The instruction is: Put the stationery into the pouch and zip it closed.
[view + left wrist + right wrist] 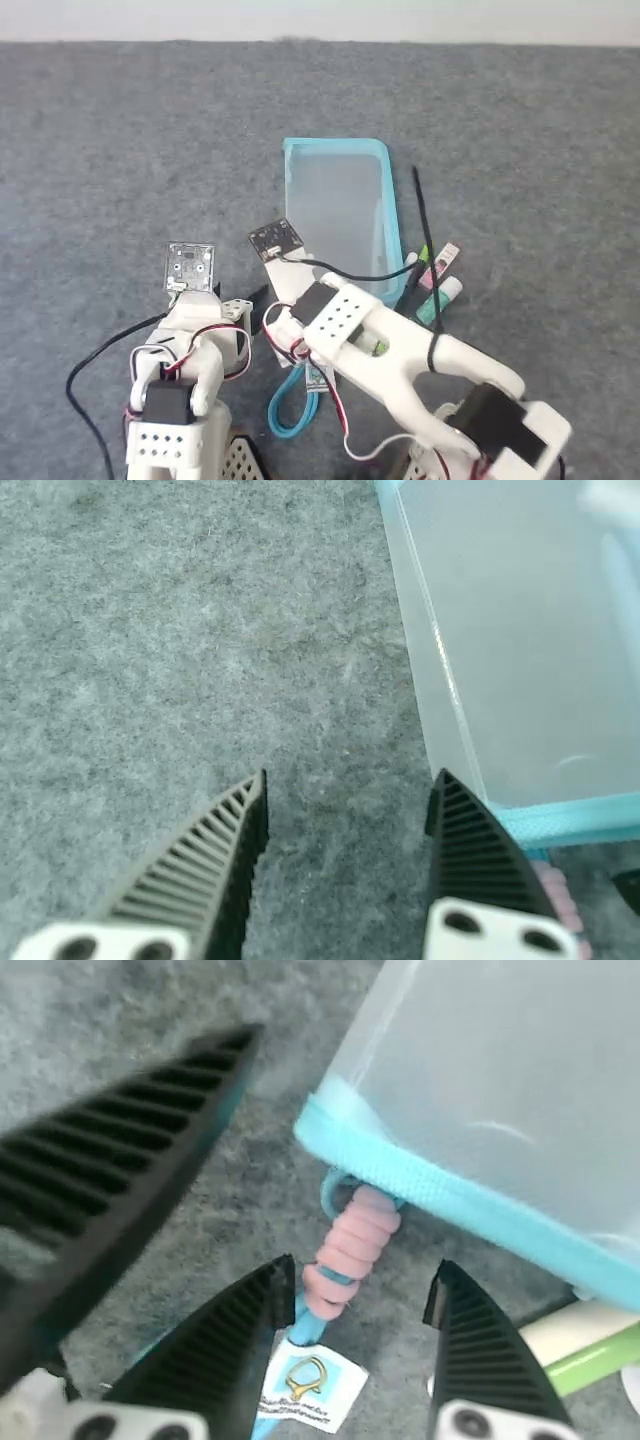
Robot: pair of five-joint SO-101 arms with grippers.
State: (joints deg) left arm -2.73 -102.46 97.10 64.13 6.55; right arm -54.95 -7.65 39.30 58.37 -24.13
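On grey felt (120, 130) the pouch (340, 215) is laid flat, pens (438, 272) just beside it. Both are held wide: the right gripper (362, 1265) astride the pull (352, 1245), the left gripper (350, 775) beside the pouch. If zipped now, the pens could be shut out.

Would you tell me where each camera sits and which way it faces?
High view: above the table, looking down on the pouch and both arms.
Left wrist view: on the left arm, facing the table beside the pouch; open left gripper shows.
Right wrist view: on the right arm, facing the pink zipper pull; open right gripper shows.
Both wrist views share the pouch's blue edge.
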